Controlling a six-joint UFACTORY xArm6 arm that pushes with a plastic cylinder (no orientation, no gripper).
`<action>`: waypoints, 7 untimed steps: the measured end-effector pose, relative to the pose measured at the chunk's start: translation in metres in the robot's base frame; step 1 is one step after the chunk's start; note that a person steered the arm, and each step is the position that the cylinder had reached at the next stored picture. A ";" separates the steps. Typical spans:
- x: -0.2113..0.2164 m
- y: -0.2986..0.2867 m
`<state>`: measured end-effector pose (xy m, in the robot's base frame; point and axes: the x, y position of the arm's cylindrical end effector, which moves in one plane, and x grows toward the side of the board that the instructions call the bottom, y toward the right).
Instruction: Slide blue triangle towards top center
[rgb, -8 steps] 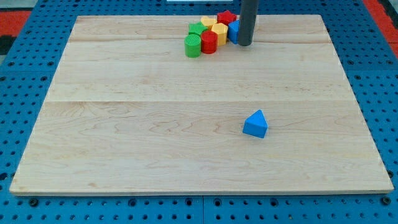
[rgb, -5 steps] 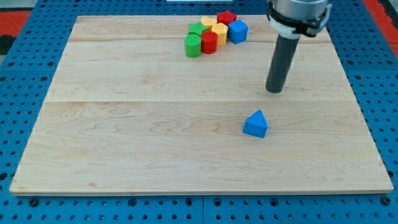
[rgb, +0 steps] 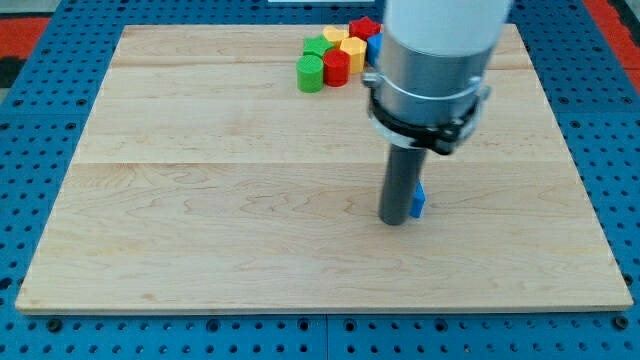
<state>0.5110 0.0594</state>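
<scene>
The blue triangle (rgb: 419, 201) lies right of the board's middle, and only a thin sliver of it shows beside the rod. My tip (rgb: 396, 221) rests on the board just in front of the triangle, on its lower left side, and the rod covers most of it. The arm's wide grey body fills the upper middle of the view.
A cluster of blocks sits at the top centre of the wooden board (rgb: 200, 200): a green cylinder (rgb: 311, 72), a red cylinder (rgb: 336, 67), a green block (rgb: 317, 46), a yellow block (rgb: 351, 50), a red star (rgb: 362, 27) and a blue block (rgb: 374, 45) partly behind the arm.
My tip has moved from the top cluster down the board towards the view's bottom, and now stands at the blue triangle's lower left. The triangle has moved slightly.
</scene>
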 end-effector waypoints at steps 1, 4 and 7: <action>-0.010 -0.026; 0.031 -0.042; 0.069 -0.048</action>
<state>0.5801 0.0114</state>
